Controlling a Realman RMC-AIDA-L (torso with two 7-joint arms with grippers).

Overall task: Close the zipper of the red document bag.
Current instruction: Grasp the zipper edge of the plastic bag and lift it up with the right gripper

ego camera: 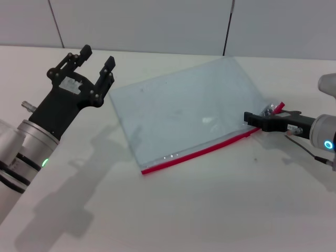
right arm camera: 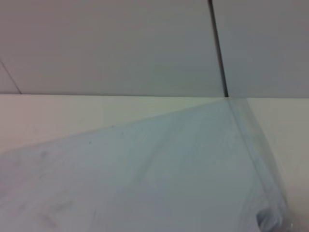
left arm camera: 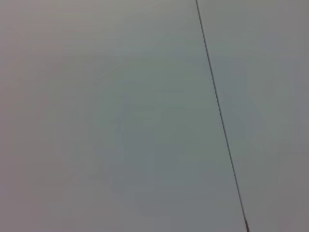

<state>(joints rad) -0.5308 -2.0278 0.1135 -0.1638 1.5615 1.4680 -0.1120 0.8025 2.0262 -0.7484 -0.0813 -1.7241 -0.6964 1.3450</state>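
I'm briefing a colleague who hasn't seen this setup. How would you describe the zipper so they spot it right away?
On the white table lies a flat translucent blue-grey document bag, set at an angle between the two arms. The zipper is the thin bright red strip along the bag's long edge nearest the robot, running up to the right gripper. It is the only red thing there.

No legible text — label on left hand (ego camera: 96, 59) unreadable.

The blue-grey document bag (ego camera: 186, 110) lies on the table (ego camera: 210, 210), its zipper (ego camera: 205, 149) along the near edge.
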